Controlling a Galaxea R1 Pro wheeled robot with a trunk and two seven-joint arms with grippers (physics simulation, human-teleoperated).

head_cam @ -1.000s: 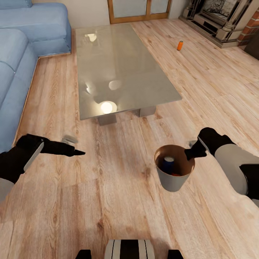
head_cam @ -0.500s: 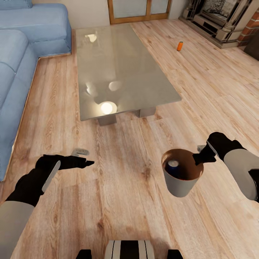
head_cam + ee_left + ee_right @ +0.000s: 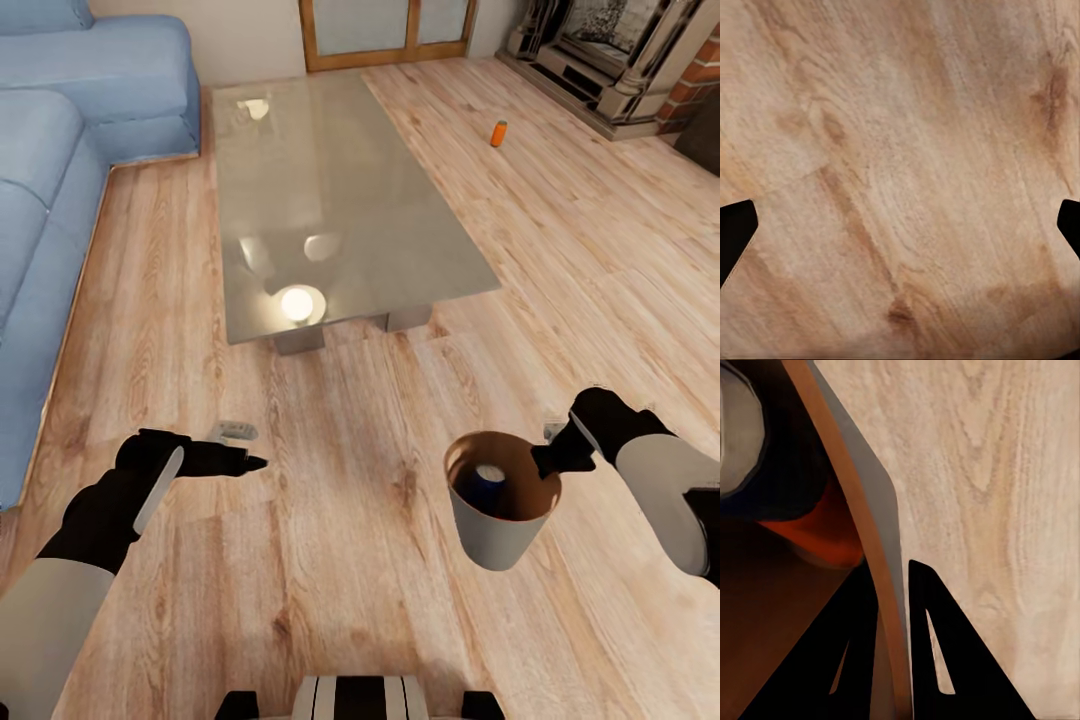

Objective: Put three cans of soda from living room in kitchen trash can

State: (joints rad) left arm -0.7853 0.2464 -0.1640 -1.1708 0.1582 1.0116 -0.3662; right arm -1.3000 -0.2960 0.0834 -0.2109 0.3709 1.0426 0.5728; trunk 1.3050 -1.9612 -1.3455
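A wood-floored living room seen from the robot's head, looking down over two black-gloved arms.

On the right, the right gripper (image 3: 548, 462) pinches the rim of one small round trash can (image 3: 497, 510), pale grey outside and glossy orange-brown inside, held above the floor. In the right wrist view its two fingers (image 3: 945, 652) sit one inside and one outside the bin wall (image 3: 874, 577), pressed close on it. Two cans lie inside — a dark blue can with a silvery top (image 3: 487, 482), and an orange-red can (image 3: 821, 536) beneath it, seen in the right wrist view.

A third can, an orange-red one (image 3: 497, 133), stands upright on the bare floor (image 3: 330, 540) far ahead on the right, near the ornate fireplace (image 3: 610, 50) and well apart from the bin.

On the left, the left gripper (image 3: 235, 463) points toward the middle of the room and holds nothing; in the left wrist view its fingertips (image 3: 735, 232) sit at opposite edges, spread wide over bare planks.

One glass coffee table (image 3: 330, 190) stands ahead, with a blue sofa (image 3: 60, 150) along the left.
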